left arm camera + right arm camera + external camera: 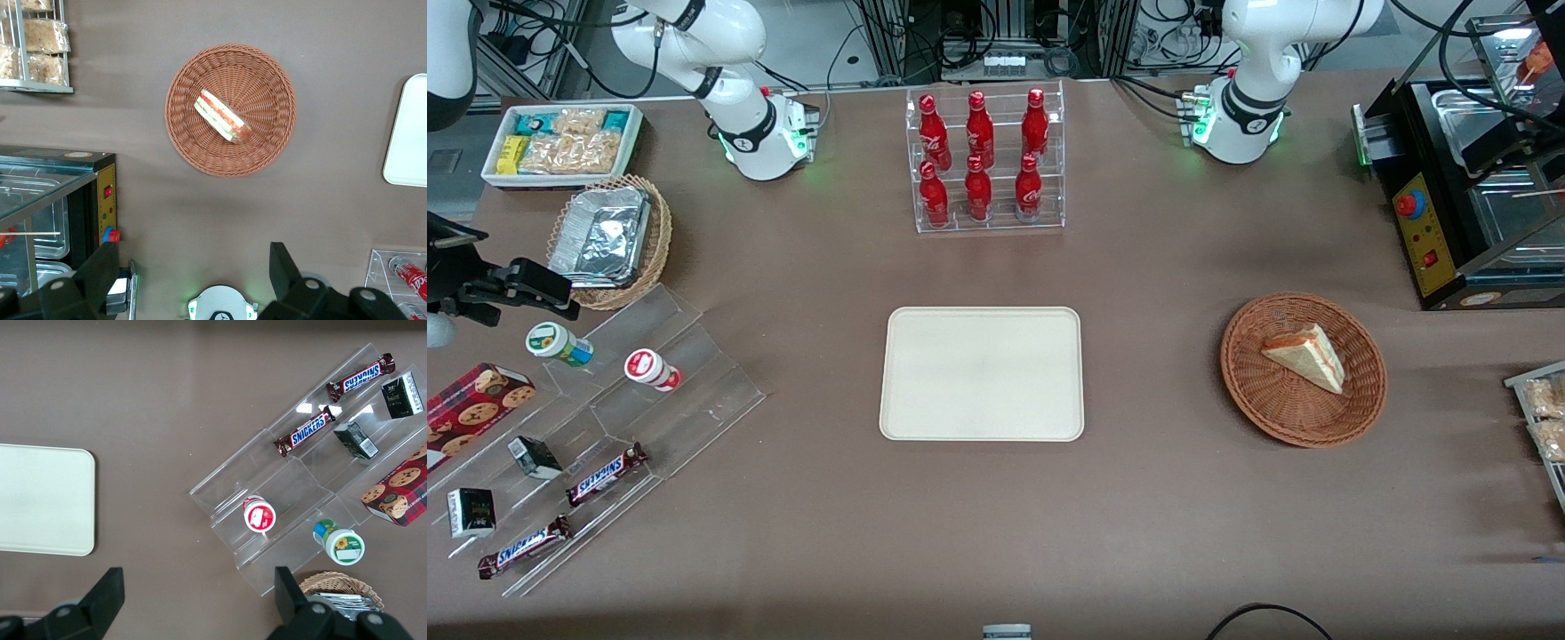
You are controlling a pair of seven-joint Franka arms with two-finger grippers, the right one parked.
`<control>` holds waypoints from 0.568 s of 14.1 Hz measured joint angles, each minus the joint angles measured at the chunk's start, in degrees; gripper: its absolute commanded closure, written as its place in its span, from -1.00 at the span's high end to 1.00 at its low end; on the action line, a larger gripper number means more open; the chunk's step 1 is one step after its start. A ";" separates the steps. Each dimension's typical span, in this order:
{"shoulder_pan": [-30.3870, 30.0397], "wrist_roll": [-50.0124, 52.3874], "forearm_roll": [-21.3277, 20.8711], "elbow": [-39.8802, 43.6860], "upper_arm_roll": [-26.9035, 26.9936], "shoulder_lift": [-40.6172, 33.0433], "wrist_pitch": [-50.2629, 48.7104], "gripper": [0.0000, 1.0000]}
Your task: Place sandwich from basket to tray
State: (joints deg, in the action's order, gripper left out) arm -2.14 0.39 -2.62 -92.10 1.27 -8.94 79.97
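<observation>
Starting out, we see the tray bare and the basket toward the working arm's end, the sandwich lying inside. Our gripper hangs high above, fingers wide. Next we go down and pinch the sandwich gently.

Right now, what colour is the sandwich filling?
Red-orange and green layers between white bread on the sandwich, clearest in the left wrist view.

Even, bright overhead lighting throughout; soft shadows beside the basket and tray, glare on foil containers at frame left; gripper fingers slightly out of focus.
</observation>
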 measured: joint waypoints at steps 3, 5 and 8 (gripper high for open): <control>-0.49 0.11 0.04 0.00 -0.53 0.01 -0.07 1.00; -0.86 0.11 0.06 -0.06 -0.53 0.17 -0.19 1.00; -1.36 2.55 0.10 -0.86 -0.52 1.68 -0.16 1.00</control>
State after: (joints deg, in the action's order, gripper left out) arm -3.50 2.93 -2.52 -92.97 0.76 -7.26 79.81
